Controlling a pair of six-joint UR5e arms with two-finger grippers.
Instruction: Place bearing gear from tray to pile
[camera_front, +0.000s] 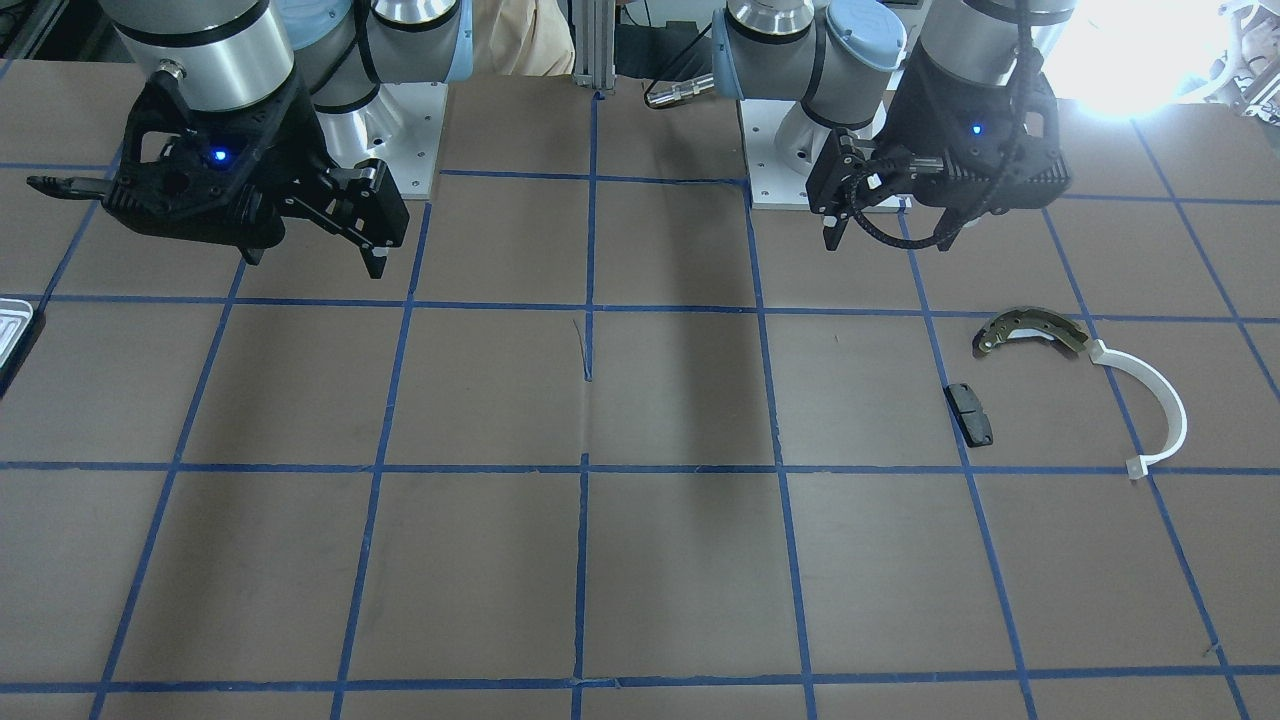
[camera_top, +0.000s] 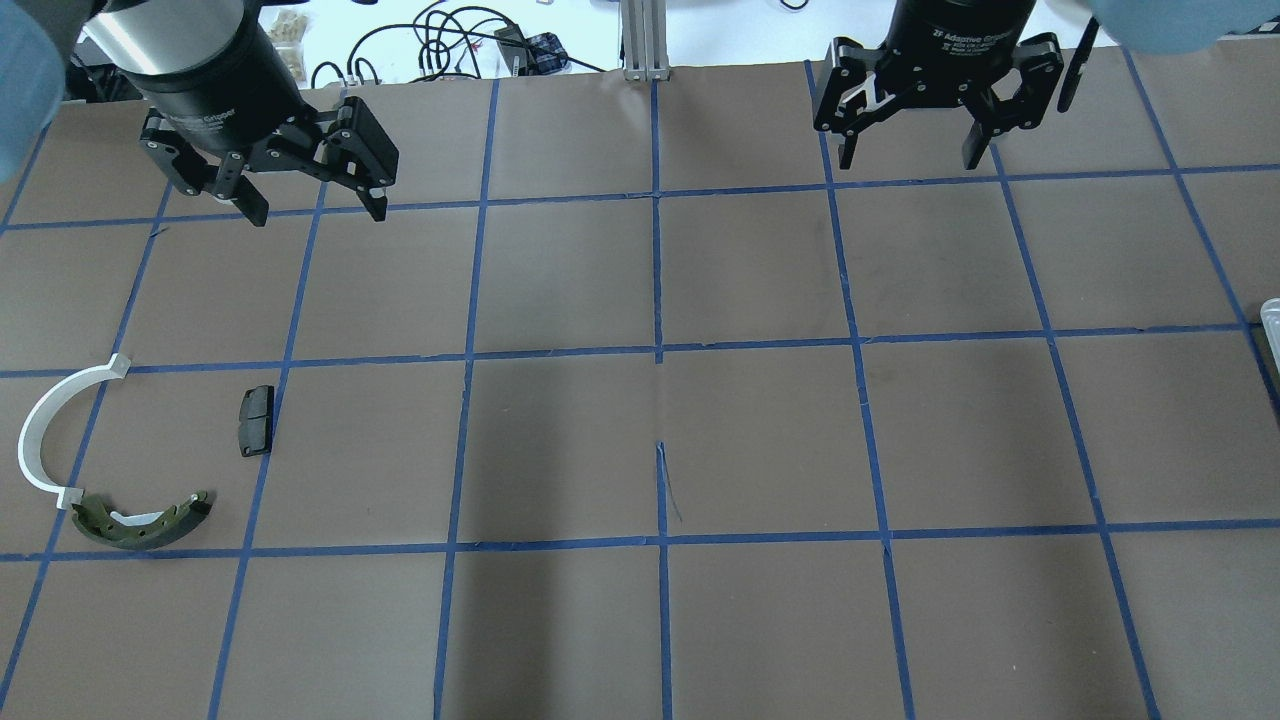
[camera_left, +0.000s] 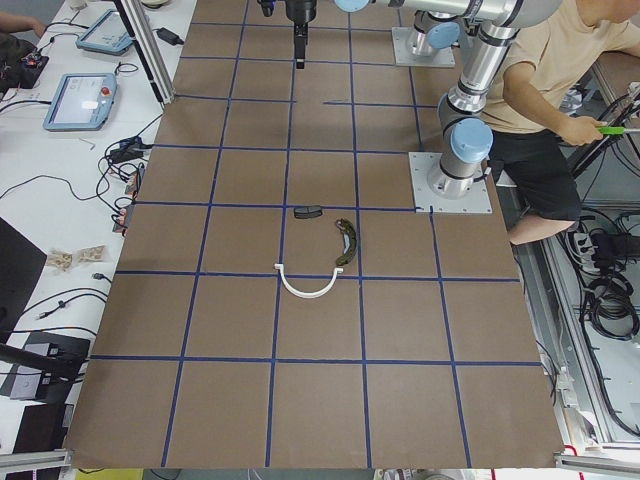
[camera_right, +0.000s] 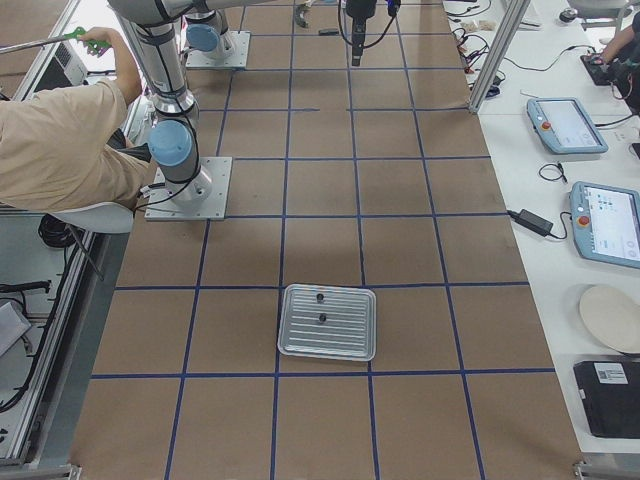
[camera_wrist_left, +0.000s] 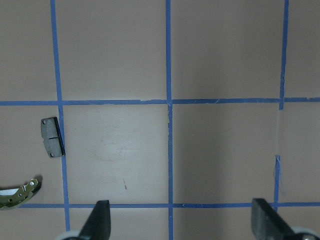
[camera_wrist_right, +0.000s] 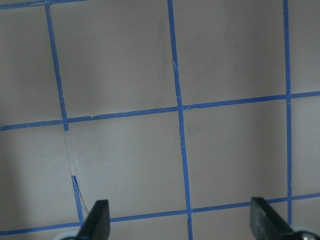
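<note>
Both grippers hung above the table (camera_top: 760, 440). The left gripper (camera_top: 317, 212) stood with its jaws wide apart and held nothing; the right gripper (camera_top: 908, 160) was likewise spread wide and empty. The tray (camera_right: 300, 340) lay flat towards the table's right end, well apart from both grippers. It carried 2 small dark parts (camera_right: 321, 319) near its middle, too small to identify as the bearing gear. The pile lay towards the left end: the brake shoe (camera_top: 140, 522) with 1 end of the white arc (camera_top: 40, 440) just beside it, and the black pad (camera_top: 255, 420) near but apart.
</note>
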